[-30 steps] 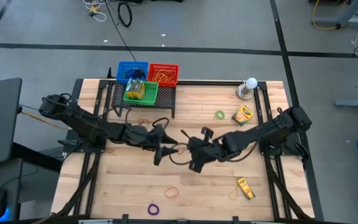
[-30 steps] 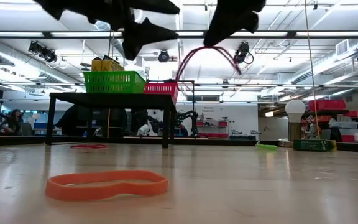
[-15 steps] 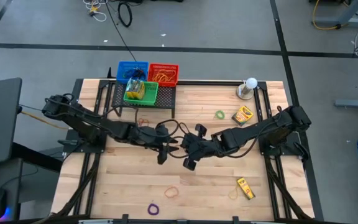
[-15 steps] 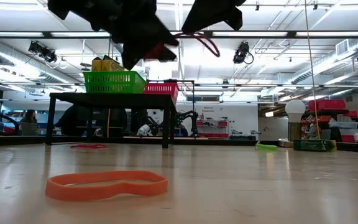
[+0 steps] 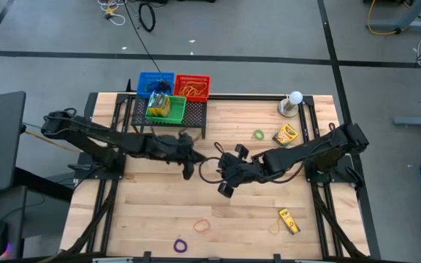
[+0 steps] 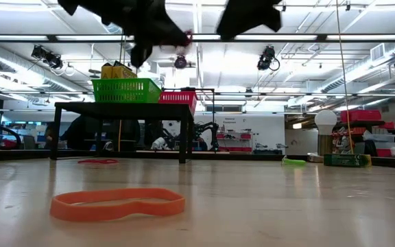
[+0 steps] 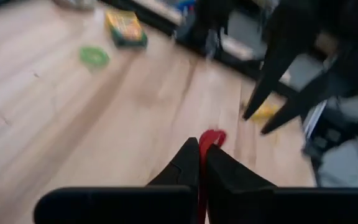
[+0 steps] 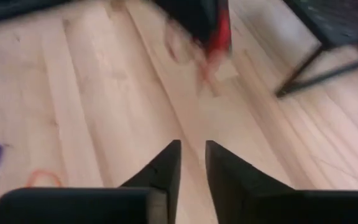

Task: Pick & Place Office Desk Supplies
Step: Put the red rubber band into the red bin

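Arms reach in from the two sides of the bench (image 5: 159, 212) and meet near its middle, both raised above the wood. The left arm stretches low and nearly straight from the left edge, and the left tool (image 7: 202, 163) is clenched on a red rubber band (image 7: 211, 139), a thin strip of which runs between the closed fingers while a small loop pokes out past the tips. In the low view that band (image 6: 182, 40) shows as a blurred reddish patch high above the bench, at the dark shape of the arm. The right arm comes in from the right edge, bent at the elbow, its forearm angled toward the centre. The right tool (image 8: 192, 163) has its fingers (image 8: 167, 167) slightly parted with bare wood showing between them; it grasps nothing, and sits just beside the left tool, pointing toward it.

An orange rubber band (image 6: 117, 204) lies flat on the bench near the front, with a purple rubber band (image 5: 180, 245) closer to the front edge. A green rubber band (image 5: 259, 134) lies toward the right rear, near a yellow crayon box (image 5: 286, 135). A second crayon box (image 5: 289, 220) lies at the front right. At the rear left, green (image 5: 166, 107), blue (image 5: 155, 82) and red baskets (image 5: 191, 88) sit on a small black rack (image 5: 168, 120).
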`<control>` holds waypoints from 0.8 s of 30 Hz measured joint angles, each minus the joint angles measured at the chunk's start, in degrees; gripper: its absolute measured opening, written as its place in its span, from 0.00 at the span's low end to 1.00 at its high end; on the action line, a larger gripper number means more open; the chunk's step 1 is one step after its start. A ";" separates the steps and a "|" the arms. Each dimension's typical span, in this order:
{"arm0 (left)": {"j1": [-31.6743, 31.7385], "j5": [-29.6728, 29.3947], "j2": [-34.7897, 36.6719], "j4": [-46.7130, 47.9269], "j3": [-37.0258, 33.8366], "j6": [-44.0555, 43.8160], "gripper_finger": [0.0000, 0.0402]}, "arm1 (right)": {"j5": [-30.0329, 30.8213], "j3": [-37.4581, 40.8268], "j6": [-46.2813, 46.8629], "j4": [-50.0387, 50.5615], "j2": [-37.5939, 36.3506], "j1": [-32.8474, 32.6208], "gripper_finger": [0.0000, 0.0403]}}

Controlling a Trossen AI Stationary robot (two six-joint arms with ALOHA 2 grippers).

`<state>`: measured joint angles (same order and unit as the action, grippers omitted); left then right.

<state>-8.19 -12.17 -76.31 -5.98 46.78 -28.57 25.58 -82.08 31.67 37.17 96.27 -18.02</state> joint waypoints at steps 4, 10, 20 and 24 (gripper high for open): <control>3.10 -1.88 3.50 4.42 3.35 -0.49 0.01 | 0.84 0.00 1.05 7.22 -3.56 -0.17 0.23; 12.53 -5.54 4.05 17.30 15.83 3.90 0.01 | 2.41 0.00 -2.38 14.77 -6.71 0.98 0.06; 36.12 1.34 -2.18 27.43 26.11 8.14 0.01 | 0.77 0.00 -15.29 14.83 -7.30 6.03 0.02; 41.54 5.94 -7.21 27.49 26.71 8.49 0.01 | -1.67 0.41 -20.31 12.84 -7.32 9.18 0.02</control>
<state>33.35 -6.23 -83.52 21.51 73.50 -20.09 23.91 -81.67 11.36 50.01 88.95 -8.84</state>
